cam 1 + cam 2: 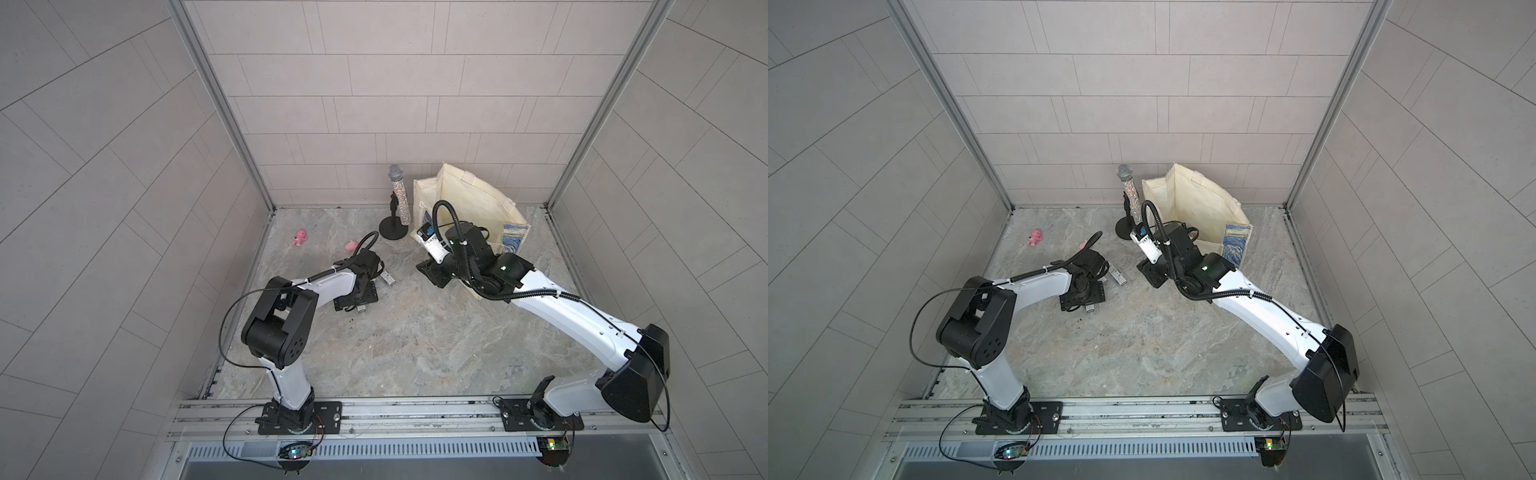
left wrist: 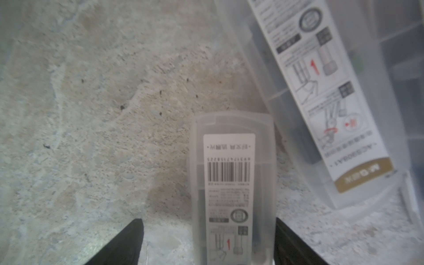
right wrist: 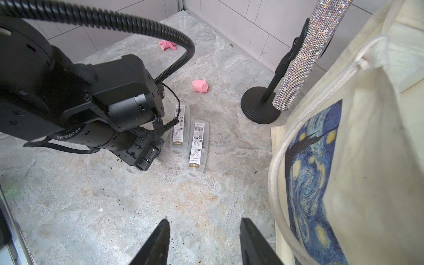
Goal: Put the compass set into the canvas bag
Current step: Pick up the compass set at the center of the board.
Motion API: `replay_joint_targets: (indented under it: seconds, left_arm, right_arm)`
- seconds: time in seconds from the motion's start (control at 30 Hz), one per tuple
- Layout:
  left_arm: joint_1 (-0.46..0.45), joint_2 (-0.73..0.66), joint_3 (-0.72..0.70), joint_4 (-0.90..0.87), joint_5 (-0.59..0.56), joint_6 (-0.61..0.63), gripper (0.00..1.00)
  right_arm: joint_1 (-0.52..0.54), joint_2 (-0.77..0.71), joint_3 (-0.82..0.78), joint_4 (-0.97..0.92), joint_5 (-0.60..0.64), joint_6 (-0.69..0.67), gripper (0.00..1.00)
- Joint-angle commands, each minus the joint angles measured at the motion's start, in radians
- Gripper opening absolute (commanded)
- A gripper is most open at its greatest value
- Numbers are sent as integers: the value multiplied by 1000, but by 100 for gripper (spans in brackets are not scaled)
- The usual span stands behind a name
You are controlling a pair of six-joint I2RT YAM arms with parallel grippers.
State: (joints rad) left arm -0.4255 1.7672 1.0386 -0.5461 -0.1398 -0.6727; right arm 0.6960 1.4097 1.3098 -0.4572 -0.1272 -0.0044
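Pink toy (image 1: 299, 237) and pink pig (image 3: 200, 86) sit far left on the counter (image 1: 415, 340); not your concern.

Next over is your left arm, with the elbow raised and the forearm angled forward and down. The left gripper (image 2: 207, 220) is low at the counter, jaws apart, straddling the compass set (image 2: 229, 160), a frosted plastic case with a barcode label, lying flat. One finger is right against the case's side and the other stands off it, so there is no grip yet. A second case (image 2: 321, 91) of the same kind lies just beside it.

Step in hand, as I read it, is the grasp; bagging has not begun. For the next move, close squarely on the case's long sides, lift clear of the neighbour, then carry it right and up over the bag's rim. The plastic looks slick and may skid.

The sparkly microphone (image 1: 399, 195) stands upright on its stand between the cases and the bag, so mind it on the carry.

Your right arm reaches forward with the wrist bent. The right gripper (image 3: 204, 220) is held well above the counter, jaws apart and empty, just beside the canvas bag (image 1: 465, 199). The bag stands upright at back right with its mouth open upward.
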Motion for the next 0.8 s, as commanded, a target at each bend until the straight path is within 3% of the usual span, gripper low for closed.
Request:
replay_joint_targets:
  seconds: [0.0, 0.5, 0.77]
  left_arm:
    - [10, 10, 24, 3, -8, 14, 86]
    - [29, 3, 20, 47, -13, -11, 60]
    - [37, -71, -29, 85, -6, -37, 52]
  right_arm:
    - [7, 3, 23, -13, -2, -18, 51]
    - [7, 5, 23, -13, 0, -19, 51]
    - [7, 8, 28, -27, 12, -25, 51]
